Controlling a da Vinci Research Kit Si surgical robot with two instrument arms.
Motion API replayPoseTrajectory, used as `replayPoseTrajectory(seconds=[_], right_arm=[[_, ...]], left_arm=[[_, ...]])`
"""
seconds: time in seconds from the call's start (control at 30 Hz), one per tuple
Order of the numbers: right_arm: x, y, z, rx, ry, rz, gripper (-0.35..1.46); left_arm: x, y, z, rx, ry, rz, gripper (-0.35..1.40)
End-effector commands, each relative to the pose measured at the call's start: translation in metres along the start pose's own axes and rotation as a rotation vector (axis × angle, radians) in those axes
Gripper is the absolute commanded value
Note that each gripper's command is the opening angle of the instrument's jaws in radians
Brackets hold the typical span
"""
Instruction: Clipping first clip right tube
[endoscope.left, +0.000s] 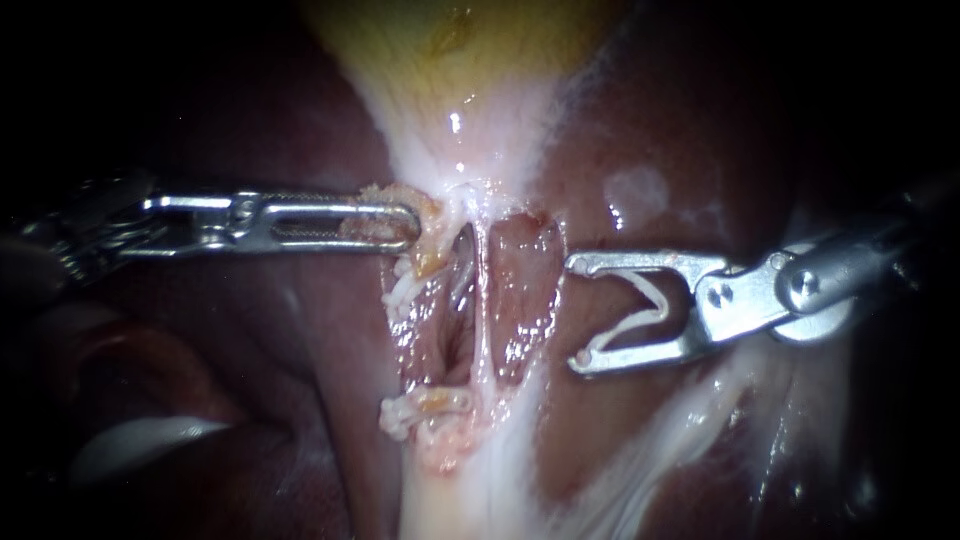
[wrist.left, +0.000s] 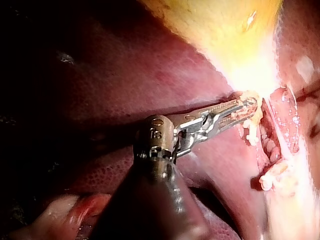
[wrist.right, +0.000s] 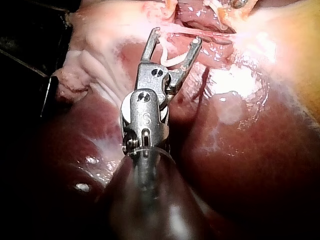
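Right claw (endoscope.left: 577, 313) wide, holding open clip (endoscope.left: 648, 305), near right tube (endoscope.left: 481, 310), not around it. Tube looks thin, soft, tearable; straddle bare midsection. Left claw (endoscope.left: 395, 225) clamped on tissue (endoscope.left: 428, 207) beside it.

Dark red liver (endoscope.left: 330, 330) fills the background, wet and glinting under light that is strongest at the centre and toward 12 o'clock. At 9, 3 and the corners it fades into blackness.

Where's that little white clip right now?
In the endoscope view the clip sits right of centre, held in the right instrument's tip, just right of the right tube and not yet around it.
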Motion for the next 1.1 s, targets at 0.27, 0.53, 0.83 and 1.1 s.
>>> replayPoseTrajectory(seconds=[0.27,0.53,0.83,1.1], right_arm=[[0.0000,0.0000,0.0001,0.000,0.000,0.000,0.50],[0.0000,0.0000,0.0002,0.001,-0.003,0.000,0.50],[0.0000,-0.0001,0.0006,-0.001,-0.003,0.011,0.50],[-0.0018,-0.0006,0.0034,-0.010,0.003,0.147,0.50]], left_arm=[[-0.0005,-0.0003,-0.0008,0.004,0.002,-0.003,-0.35],[-0.0031,-0.0035,-0.0047,0.015,0.002,-0.023,-0.35],[-0.0048,-0.0063,-0.0071,0.022,-0.020,-0.025,-0.35],[-0.0047,-0.0060,-0.0071,0.020,-0.021,-0.024,-0.35]])
